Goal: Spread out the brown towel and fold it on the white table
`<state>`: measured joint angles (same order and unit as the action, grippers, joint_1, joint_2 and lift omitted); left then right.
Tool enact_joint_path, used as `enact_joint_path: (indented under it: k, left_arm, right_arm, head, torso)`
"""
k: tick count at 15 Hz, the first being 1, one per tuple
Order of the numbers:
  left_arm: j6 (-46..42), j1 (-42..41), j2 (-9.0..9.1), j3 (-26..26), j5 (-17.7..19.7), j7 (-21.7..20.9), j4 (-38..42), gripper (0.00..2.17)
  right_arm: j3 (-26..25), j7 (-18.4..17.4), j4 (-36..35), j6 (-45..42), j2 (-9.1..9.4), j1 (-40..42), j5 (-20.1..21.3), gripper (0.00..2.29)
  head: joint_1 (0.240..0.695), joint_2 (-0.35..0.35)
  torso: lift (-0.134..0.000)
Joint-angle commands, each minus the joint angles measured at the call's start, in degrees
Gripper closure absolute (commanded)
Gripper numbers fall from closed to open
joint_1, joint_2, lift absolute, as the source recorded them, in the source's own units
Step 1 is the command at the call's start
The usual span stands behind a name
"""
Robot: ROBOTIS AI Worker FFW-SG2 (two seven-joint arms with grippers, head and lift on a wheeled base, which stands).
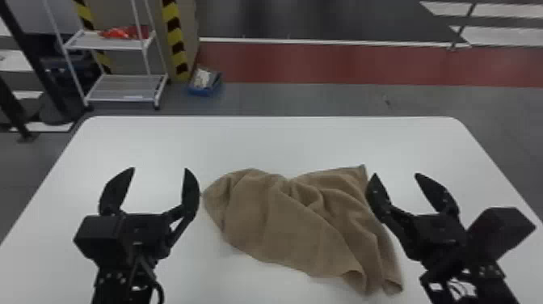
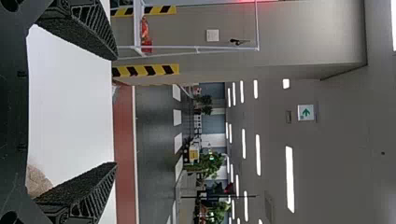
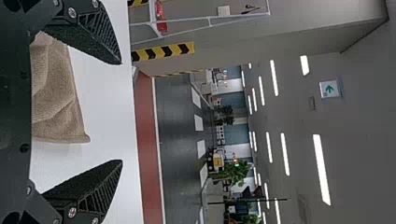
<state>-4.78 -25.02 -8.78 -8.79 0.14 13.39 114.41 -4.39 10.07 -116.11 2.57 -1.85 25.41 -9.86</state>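
In the head view, my left gripper (image 1: 159, 169) is open to the left of the brown towel (image 1: 283, 226), holding nothing. My right gripper (image 1: 396, 175) is open by the towel's right edge, its left finger overlapping that edge in this view. The towel lies crumpled, with folds and one corner pointing to the far right, on the white table (image 1: 266, 141). In the left wrist view, a bit of towel (image 2: 37, 181) shows beside the open left gripper (image 2: 116, 111). The right wrist view has a towel corner (image 3: 58, 102) between the spread fingers of the right gripper (image 3: 122, 112).
Beyond the table's far edge stand a white shelf rack (image 1: 125, 87) with a red item and a blue box (image 1: 205, 83) on the floor. Bare tabletop stretches behind the towel and along both sides.
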Motion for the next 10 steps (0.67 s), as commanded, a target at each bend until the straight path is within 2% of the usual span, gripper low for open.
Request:
enact_joint_path:
  k: [1, 7, 10]
  left_arm:
    - [0.00, 0.06, 0.08, 0.00, 0.30, -0.03, -0.06, 0.08]
    - [0.00, -0.03, -0.10, 0.18, 0.39, -0.12, -0.15, 0.09]
    - [0.00, -0.12, -0.01, 0.18, 0.56, -0.30, -0.15, 0.08]
  right_arm:
    - [0.00, 0.13, 0.01, 0.03, -0.17, -0.01, -0.16, 0.14]
    - [0.18, 0.48, 0.18, 0.03, -0.26, 0.08, -0.33, 0.15]
    - [0.09, 2.24, -0.08, 1.08, -0.52, 0.43, -0.68, 0.16]
  head:
    - [0.695, -0.034]
    - [0.695, -0.031]
    - [0.695, -0.027]
  torso:
    - [-0.124]
    - [-0.124]
    - [-0.124]
